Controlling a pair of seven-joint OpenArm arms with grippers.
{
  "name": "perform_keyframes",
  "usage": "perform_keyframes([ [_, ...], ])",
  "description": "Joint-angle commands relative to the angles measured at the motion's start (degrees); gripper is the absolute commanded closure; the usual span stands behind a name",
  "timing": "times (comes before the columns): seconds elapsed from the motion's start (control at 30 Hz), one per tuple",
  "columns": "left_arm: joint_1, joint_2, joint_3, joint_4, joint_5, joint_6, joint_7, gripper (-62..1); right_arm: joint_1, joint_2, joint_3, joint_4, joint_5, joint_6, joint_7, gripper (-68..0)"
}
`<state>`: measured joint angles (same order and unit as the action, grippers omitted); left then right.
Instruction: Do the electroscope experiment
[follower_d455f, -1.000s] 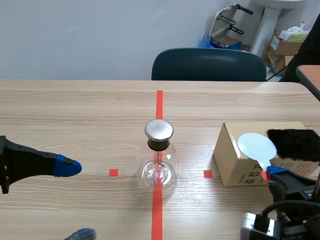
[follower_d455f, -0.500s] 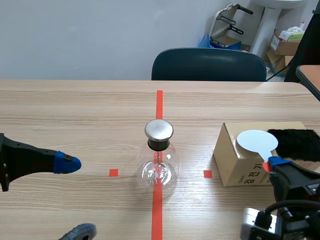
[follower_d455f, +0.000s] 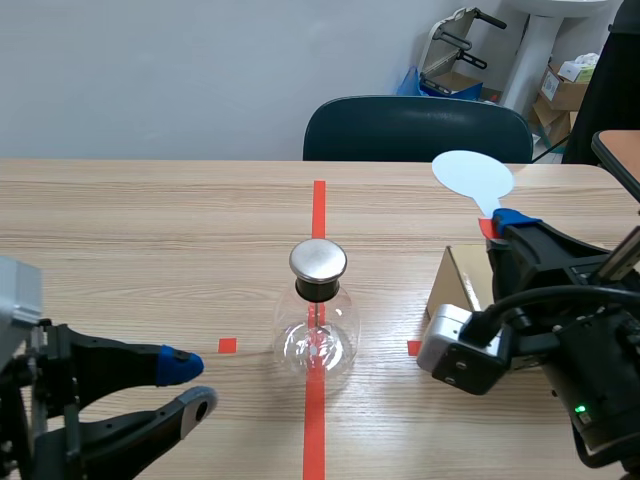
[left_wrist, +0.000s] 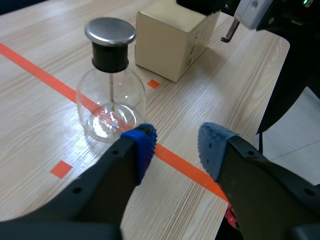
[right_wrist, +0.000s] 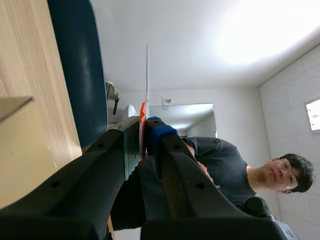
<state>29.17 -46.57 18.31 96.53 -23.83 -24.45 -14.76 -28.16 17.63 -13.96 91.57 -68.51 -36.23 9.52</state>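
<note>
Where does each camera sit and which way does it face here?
Scene view: between the arms, facing across the table; clear glass flask with metal cap centre, left hand low, right hand raised gripping a white round paddle.
Left wrist view: above the open left hand, looking down at the flask and a brown cardboard box.
Right wrist view: behind the right hand, tilted upward past the paddle toward a dark blue chair and a person.
Shared: scene and left wrist views both show flask and box.

L end effector (left_wrist: 176, 145) jaws spread; glass electroscope (left_wrist: 111, 95) just ahead; cardboard box (left_wrist: 172, 40) beyond.
</note>
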Motion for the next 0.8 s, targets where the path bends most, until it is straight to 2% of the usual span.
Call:
perform_keyframes([
  [0.0, -2.29, 0.94, 1.14, -0.46, -0.39, -0.02, -0.63, -16.9, 0.59, 0.33, -0.52, 0.74, -0.07, -0.55, -0.48, -1.5],
  [0.2, -10.49, 5.03, 6.97, -7.13, -0.42, 4.94, -0.59, -3.5, 2.12, 0.31, -5.90, 0.74, -2.67, -0.42, -3.74, -1.5],
  [0.4, -16.76, 9.44, 10.29, -13.70, -0.39, 6.05, 0.72, -3.0, 4.15, 0.31, -11.69, 0.46, -6.82, -0.17, -9.92, -1.5],
  [0.57, -21.33, 12.94, 13.09, -19.71, 0.87, 7.89, 0.87, -3.0, 4.20, 0.31, -13.86, -1.14, -10.27, -0.17, -12.02, -1.5],
  [0.7, -24.48, 15.63, 15.15, -24.46, 2.25, 10.21, 0.85, -3.0, 4.20, 0.28, -13.88, -2.49, -11.02, -0.17, -12.20, -1.5],
  [0.77, -25.90, 16.74, 15.89, -26.75, 2.25, 10.25, 0.81, -3.0, 4.22, 0.31, -13.86, -2.86, -11.26, -0.15, -12.37, -1.5],
])
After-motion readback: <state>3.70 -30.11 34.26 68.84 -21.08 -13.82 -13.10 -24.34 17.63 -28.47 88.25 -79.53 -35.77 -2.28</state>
